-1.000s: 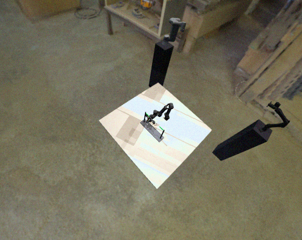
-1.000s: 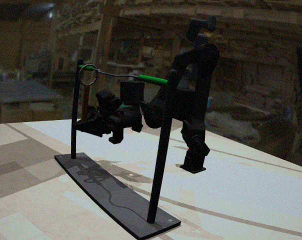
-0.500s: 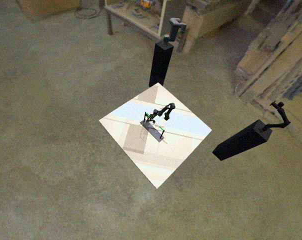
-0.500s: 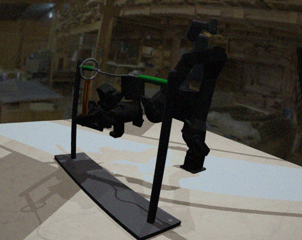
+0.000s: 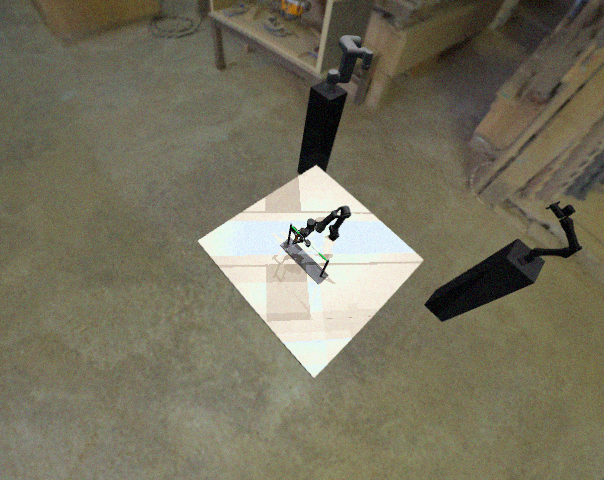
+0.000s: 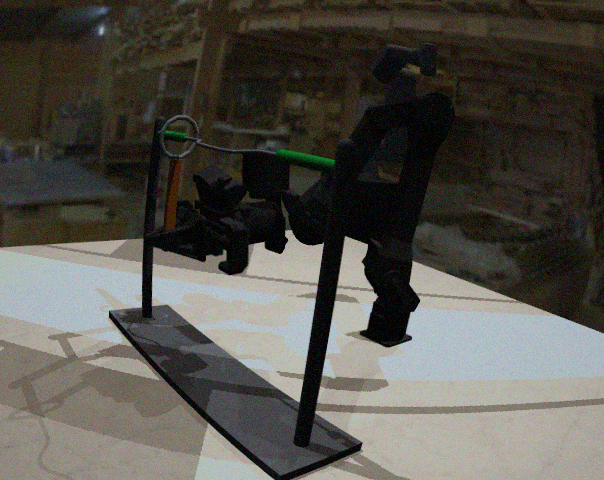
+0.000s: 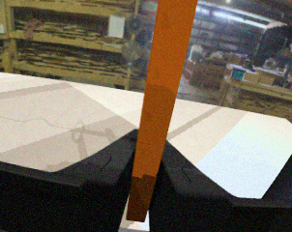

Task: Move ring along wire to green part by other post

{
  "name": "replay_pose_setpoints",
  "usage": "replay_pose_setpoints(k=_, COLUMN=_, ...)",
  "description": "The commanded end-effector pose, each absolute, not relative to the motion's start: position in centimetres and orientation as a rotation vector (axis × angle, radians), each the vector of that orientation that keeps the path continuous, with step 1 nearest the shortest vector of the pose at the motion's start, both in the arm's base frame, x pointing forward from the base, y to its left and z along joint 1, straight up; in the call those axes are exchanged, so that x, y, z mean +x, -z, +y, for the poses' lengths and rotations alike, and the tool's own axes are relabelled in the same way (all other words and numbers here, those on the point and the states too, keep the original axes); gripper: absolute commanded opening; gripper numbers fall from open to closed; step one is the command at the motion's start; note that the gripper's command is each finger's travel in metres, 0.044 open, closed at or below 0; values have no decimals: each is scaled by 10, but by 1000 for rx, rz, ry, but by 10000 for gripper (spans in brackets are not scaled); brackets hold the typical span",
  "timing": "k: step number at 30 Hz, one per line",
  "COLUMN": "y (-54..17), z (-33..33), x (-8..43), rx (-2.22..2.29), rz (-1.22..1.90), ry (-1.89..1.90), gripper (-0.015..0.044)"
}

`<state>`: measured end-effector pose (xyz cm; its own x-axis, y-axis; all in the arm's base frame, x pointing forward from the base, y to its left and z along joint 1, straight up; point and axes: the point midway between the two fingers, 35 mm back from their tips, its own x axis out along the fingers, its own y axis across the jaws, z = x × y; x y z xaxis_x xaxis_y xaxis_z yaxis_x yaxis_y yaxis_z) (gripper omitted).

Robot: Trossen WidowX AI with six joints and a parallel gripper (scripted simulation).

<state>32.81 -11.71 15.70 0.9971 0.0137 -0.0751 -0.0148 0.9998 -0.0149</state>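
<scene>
The ring (image 6: 178, 116) is around the wire beside the far post (image 6: 148, 268) (image 5: 290, 235). The green part (image 6: 174, 135) there passes near the ring's middle. The ring's right side overlaps the start of the thin grey part (image 6: 230, 150) in view; contact cannot be told. The orange handle (image 6: 172, 191) (image 7: 166, 72) points down from the ring, slightly tilted. My gripper (image 6: 166, 233) (image 7: 145, 138) is shut on the handle's lower part, below the wire. The other green part (image 6: 305, 159) (image 5: 323, 256) adjoins the near post (image 6: 320, 289) (image 5: 324, 268).
A dark base plate (image 6: 230, 382) (image 5: 305, 263) carries both posts and lies on the light table top (image 5: 312, 351). My arm (image 6: 421, 155) (image 5: 343, 211) reaches in from the side, behind the wire in the exterior view. Two black pedestals (image 5: 320, 129) (image 5: 483, 284) with other arms stand off the table.
</scene>
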Motion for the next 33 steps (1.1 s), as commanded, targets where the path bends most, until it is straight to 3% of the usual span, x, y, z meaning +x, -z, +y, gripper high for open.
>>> replay_pose_setpoints(k=1, y=-157, z=-115, x=328, rx=-12, rz=75, ry=-11, gripper=-150)
replay_pose_setpoints(k=33, y=-157, z=-83, x=328, rx=-8, rz=75, ry=5, gripper=-150)
